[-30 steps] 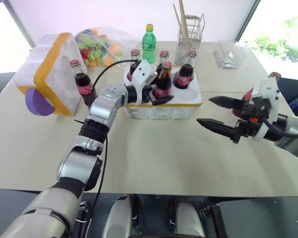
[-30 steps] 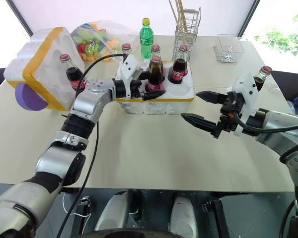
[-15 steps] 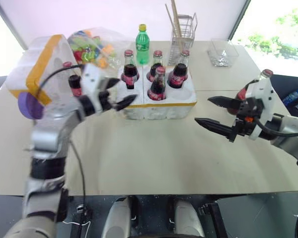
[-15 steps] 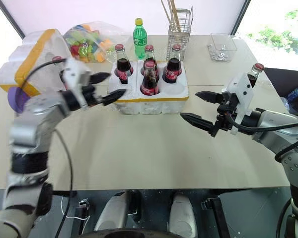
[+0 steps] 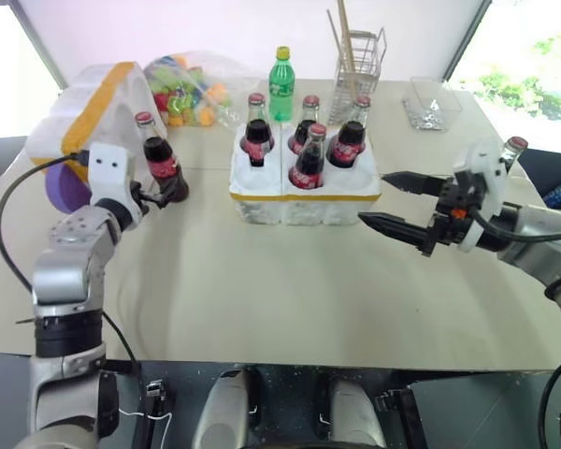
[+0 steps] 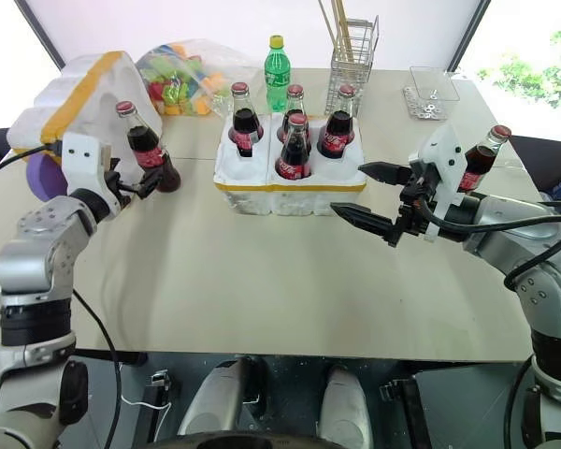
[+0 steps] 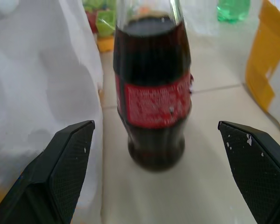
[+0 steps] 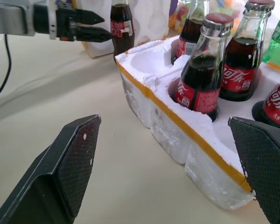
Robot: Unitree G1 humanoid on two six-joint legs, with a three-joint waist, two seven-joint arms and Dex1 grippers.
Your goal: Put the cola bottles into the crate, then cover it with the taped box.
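So far 4 cola bottles [image 5: 308,159] sat in the crate [image 5: 304,195], 2 wells empty, a 5th [image 7: 152,93] on the table [image 5: 280,281] by the taped box [image 5: 89,117] — left wrist view showed it between the wide-open left gripper [image 7: 161,172] — right gripper [image 5: 400,206] open, empty.

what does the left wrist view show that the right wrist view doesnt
Left wrist view: the loose cola bottle up close, standing on the table, clear of both open left fingers. Right wrist view: the crate with bottles seated in it, an empty front well, and the open right fingers. Both: that loose bottle beside the taped box.
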